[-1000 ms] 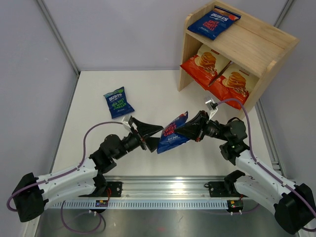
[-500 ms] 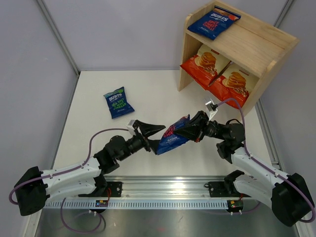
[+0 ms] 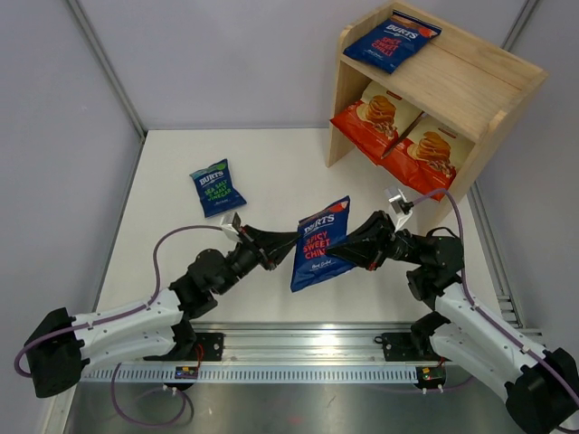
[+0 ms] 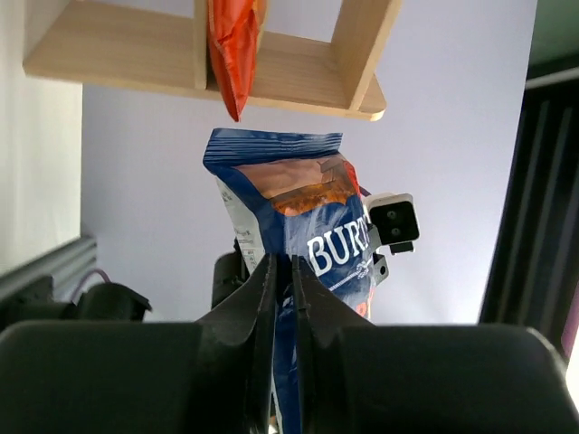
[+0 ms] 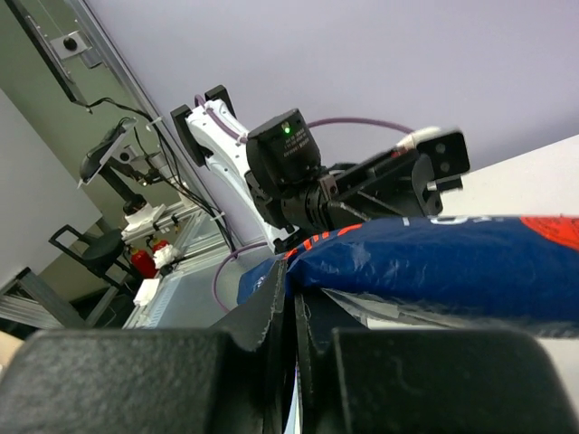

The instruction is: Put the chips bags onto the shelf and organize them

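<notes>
Stock check, left to right, positions taken from the shelf [image 3: 470, 86].

1. Green-lettered Burts bag [image 3: 217, 187]. It lies flat on the white table [image 3: 271, 154], well to the left of the shelf and clear of both arms. Not yet shelved.

2. Left gripper [image 4: 283, 267]. The fingers are pressed together on the lower left edge of the held Burts bag, as the left wrist view shows. It sits left of and below the shelf's front.

3. Held Burts bag [image 3: 321, 242], red lettering, "Spicy Sweet Chilli". It hangs upright in the air in front of the shelf and to its left, off the table, face to the overhead camera. It is gripped from both sides, so this looks like a hand-over between the arms.

4. Right gripper [image 5: 291, 287]. It pinches the opposite edge of the same bag, the jaws closed on the foil. It is near the shelf's lower front corner, not touching it.

5. Shelved Burts bag [image 3: 392, 41], red lettering. It lies flat on the shelf's top board, towards the left end.

6. Left orange-red chips bag [image 3: 375, 116] and right orange-red chips bag [image 3: 432, 155]. They lean side by side in the lower tier and fill most of it.

Tally – three bags are shelved, one is in hand and one is on the table. By my reckoning the task is a little past halfway. The bare right part of the top board looks like the natural place for the remaining two.
</notes>
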You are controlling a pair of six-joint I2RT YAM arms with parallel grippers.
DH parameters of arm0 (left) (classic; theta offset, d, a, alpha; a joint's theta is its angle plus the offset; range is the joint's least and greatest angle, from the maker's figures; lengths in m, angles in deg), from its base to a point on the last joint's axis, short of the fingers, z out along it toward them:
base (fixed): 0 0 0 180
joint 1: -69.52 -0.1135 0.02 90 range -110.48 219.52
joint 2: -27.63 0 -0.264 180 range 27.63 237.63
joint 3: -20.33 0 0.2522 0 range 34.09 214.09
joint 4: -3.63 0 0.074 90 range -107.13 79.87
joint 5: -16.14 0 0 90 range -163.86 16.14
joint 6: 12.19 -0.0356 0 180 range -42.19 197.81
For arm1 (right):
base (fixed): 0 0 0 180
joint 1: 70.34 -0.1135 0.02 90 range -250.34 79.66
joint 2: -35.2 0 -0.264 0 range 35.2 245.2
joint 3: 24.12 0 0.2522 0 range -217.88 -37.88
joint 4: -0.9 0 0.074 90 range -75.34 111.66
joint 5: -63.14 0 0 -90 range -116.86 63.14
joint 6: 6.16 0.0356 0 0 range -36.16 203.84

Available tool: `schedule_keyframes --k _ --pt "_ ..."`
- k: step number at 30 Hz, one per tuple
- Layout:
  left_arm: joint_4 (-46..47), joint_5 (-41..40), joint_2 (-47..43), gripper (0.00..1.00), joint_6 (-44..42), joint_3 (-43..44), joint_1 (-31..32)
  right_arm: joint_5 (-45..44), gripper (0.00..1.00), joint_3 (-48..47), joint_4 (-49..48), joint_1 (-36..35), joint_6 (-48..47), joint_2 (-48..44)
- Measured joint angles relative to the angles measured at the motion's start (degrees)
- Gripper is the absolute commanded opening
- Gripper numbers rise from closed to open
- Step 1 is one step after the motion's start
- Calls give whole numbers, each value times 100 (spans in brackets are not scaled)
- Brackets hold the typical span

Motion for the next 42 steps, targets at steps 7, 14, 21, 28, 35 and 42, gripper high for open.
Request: schedule_keyframes --k 7,14,21,28,35,42 --pt "525 -142 17 0 -1491 310 -4 -57 9 2 1029 0 -433 -859" --pt "1056 -111 317 0 -2085 363 -7 -129 29 -2 1617 -2 -752 -1082" --pt "1797 157 350 0 -3189 509 -31 -592 60 -7 2404 -13 -903 -1082" --pt "2710 448 286 0 -4079 551 22 -946 65 -7 2535 -15 -579 -988" --pt "3659 1075 678 0 -4511 564 35 -960 64 -15 1801 -15 367 -584" --pt "3779 1709 1049 0 -4562 789 35 -706 43 -42 715 -15 1237 -385"
